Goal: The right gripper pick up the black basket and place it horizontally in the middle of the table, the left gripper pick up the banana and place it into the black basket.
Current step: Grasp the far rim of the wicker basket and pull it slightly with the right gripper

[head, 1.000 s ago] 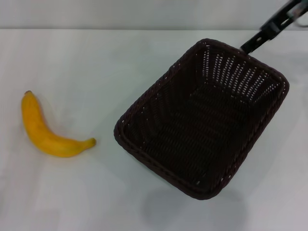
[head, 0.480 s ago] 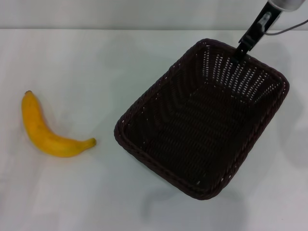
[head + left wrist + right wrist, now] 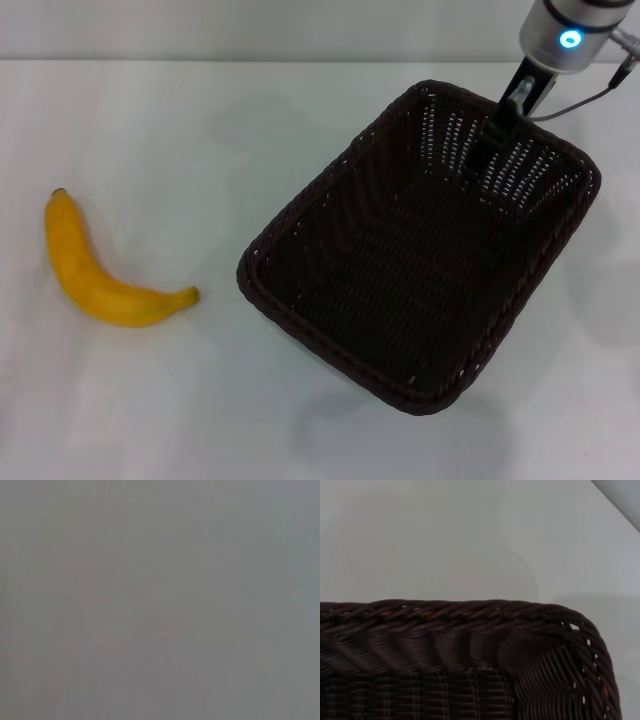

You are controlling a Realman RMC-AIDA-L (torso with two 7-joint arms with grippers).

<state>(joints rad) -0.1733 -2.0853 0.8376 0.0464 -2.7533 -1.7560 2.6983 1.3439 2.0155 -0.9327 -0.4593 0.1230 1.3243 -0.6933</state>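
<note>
the right gripper [image 3: 487,142] is poised over the basket [image 3: 420,250] rim at one o'clock; finger state cannot be told. a shallow grip risks slipping.

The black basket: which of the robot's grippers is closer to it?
Right. The right gripper hangs over the black basket's far rim; the left gripper is out of sight.

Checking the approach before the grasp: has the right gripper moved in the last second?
Yes. The right gripper has come down and toward the robot, from beyond the black basket's far rim to inside that rim; basket unmoved.
</note>
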